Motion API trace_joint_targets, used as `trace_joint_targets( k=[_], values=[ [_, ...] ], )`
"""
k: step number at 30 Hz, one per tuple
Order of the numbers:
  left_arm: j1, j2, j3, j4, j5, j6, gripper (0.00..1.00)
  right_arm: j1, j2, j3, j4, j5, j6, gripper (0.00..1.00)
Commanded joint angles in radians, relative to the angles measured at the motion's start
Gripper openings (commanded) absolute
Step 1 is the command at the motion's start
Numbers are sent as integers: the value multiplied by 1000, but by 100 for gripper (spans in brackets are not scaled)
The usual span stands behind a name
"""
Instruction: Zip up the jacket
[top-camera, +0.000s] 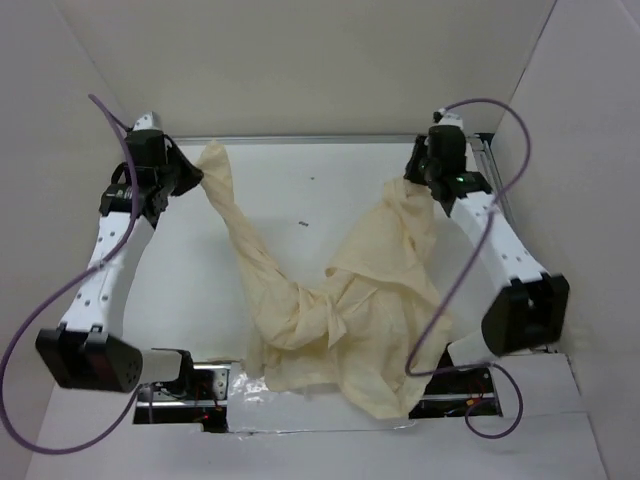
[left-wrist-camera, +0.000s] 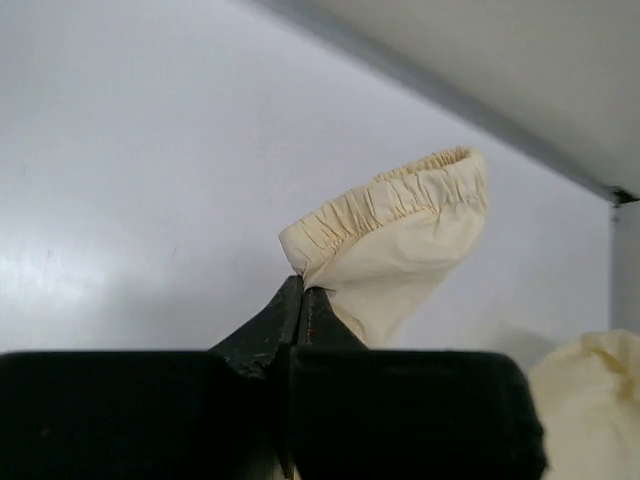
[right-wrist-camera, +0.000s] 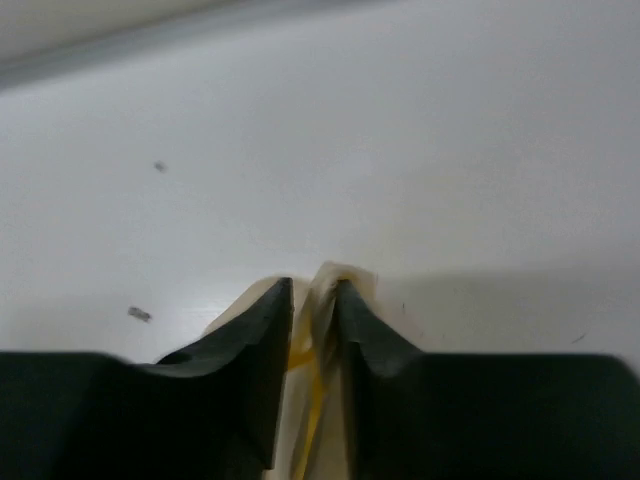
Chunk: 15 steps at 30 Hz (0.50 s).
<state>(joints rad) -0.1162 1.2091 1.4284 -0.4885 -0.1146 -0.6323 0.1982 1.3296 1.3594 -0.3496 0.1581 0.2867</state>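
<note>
— Left gripper (left-wrist-camera: 302, 290) pinches the jacket (top-camera: 330, 310) by its elastic cuff (left-wrist-camera: 400, 195); right gripper (right-wrist-camera: 313, 285) clamps another edge.
— Why so far apart?
— Likely to spread it: it sags, bunched, on the table (top-camera: 300, 190) between them, zipper hidden.

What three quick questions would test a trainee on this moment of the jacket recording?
1. True or false: the left gripper hangs open, holding nothing.
2. Which part of the jacket sits between the left fingers? A) a drawstring B) the elastic sleeve cuff C) the hood rim
3. In a few words: where on the table does most of the jacket lie?

Key:
1. False. It is shut on fabric.
2. B.
3. Bunched at the near edge between the arm bases, with fabric stretched up to the left gripper and the right gripper.
</note>
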Motion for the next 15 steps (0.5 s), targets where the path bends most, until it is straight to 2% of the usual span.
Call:
trace_joint_targets(
  k=[1, 2, 3, 5, 7, 11, 12, 15],
  values=[
    [148, 77, -31, -38, 200, -92, 10, -16, 135, 12, 11, -68, 43, 37],
    [188, 102, -29, -42, 266, -92, 32, -26, 178, 70, -8, -62, 42, 60],
    [197, 121, -22, -50, 291, -87, 45, -28, 203, 93, -41, -65, 34, 99],
    [210, 159, -23, -51, 303, -72, 99, -28, 252, 130, -58, -65, 42, 100],
    [208, 165, -37, -51, 306, -58, 99, -19, 232, 106, -71, -65, 61, 100],
    [181, 118, -130, -44, 346, -47, 99, 41, 117, -35, -138, 56, 190, 100],
    [170, 84, -204, -35, 374, -43, 99, 67, 91, -72, -197, 69, 277, 100],
    [124, 23, -374, -6, 401, -66, 99, 143, -73, -279, -261, 67, 383, 100]
  ],
)
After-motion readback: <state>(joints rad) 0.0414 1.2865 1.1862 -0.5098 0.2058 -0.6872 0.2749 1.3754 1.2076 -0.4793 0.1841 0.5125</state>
